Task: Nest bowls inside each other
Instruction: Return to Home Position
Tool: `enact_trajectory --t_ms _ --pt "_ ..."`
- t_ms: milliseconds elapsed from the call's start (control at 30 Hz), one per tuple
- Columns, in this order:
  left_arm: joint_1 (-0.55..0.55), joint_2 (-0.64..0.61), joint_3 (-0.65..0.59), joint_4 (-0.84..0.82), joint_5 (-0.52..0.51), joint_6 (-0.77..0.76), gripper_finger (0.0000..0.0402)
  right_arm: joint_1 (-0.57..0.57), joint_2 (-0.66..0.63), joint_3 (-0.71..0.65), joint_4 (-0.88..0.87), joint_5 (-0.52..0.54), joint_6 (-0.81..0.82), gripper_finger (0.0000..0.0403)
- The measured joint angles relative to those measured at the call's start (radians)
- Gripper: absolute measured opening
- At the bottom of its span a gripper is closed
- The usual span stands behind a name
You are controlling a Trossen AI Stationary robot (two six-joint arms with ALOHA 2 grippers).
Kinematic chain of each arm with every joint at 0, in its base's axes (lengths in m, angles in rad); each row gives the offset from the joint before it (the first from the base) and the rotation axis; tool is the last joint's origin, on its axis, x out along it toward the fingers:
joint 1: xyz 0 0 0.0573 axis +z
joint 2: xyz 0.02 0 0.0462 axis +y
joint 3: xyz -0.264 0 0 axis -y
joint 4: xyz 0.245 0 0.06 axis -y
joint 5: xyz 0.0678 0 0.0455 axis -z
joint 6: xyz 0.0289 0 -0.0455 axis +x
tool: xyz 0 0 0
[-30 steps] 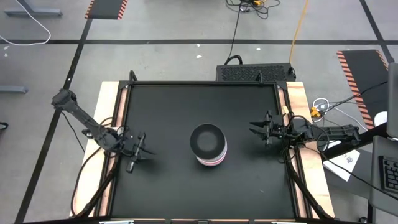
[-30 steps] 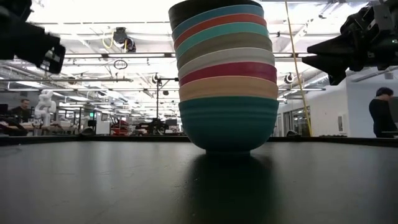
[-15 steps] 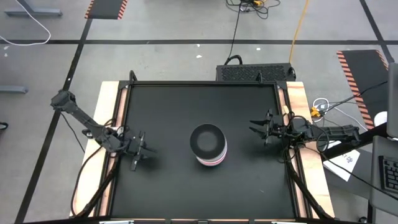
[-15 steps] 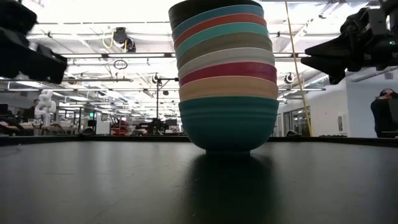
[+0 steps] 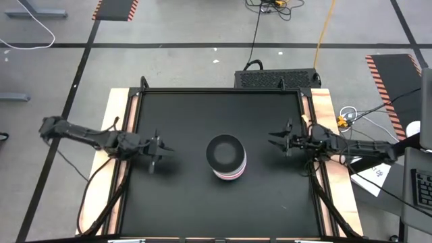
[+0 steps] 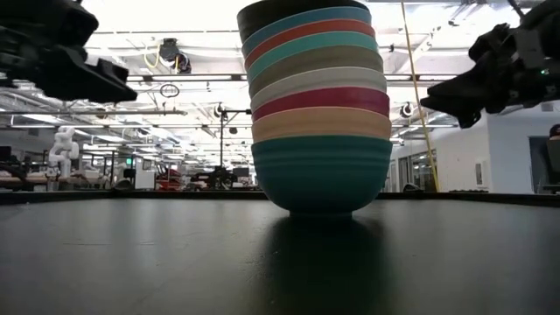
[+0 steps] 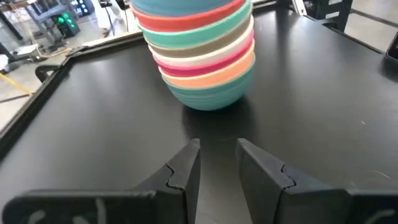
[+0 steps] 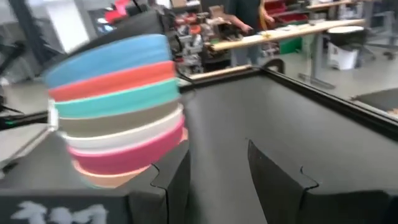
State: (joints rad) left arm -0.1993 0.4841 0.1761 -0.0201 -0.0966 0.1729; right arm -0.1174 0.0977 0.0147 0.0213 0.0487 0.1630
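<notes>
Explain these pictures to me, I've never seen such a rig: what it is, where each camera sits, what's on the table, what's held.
This is a robot with two dark arms at a black table. One camera looks straight down, one sits at table height, and one rides on each wrist, looking forward along that arm. On the table stands one stack of bowls, nested, black on top, teal at the bottom. The left gripper and the right gripper hover on either side of it, both open, holding nothing.

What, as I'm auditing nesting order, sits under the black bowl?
The blue bowl sits directly under the black bowl, then the red bowl, down to the dark turquoise bowl on the table. Only outer rims show; interiors are covered.
</notes>
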Motion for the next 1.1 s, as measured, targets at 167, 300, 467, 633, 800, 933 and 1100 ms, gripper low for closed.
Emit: enact_trajectory --t_ms 167,300,467,633,800,933,1100 --pt "0.213 0.0 0.024 -0.005 0.189 0.063 0.0108 -0.058 0.037 0.0 0.021 -0.011 -0.018 0.015" --pt "0.399 0.0 -0.027 0.018 0.376 0.045 0.0108 -0.095 0.043 0.0 0.111 -0.094 -0.019 0.015" --pt "0.551 0.003 -0.165 0.203 0.703 0.019 0.0108 -0.113 0.044 0.0 0.178 -0.14 -0.022 0.015" --pt "0.585 0.024 -0.166 0.239 0.867 0.026 0.0108 -0.127 0.047 0.0 0.156 -0.189 -0.021 0.015" --pt "0.585 0.049 -0.166 0.233 0.779 0.051 0.0108 -0.139 0.047 0.0 0.094 -0.188 -0.032 0.015" --pt "0.585 0.082 -0.166 0.246 0.528 0.05 0.0108 -0.154 0.047 0.0 0.086 -0.183 -0.037 0.015" --pt "0.583 0.092 -0.166 0.317 0.492 0.036 0.0108 -0.15 0.047 0.0 0.138 -0.184 -0.048 0.015"
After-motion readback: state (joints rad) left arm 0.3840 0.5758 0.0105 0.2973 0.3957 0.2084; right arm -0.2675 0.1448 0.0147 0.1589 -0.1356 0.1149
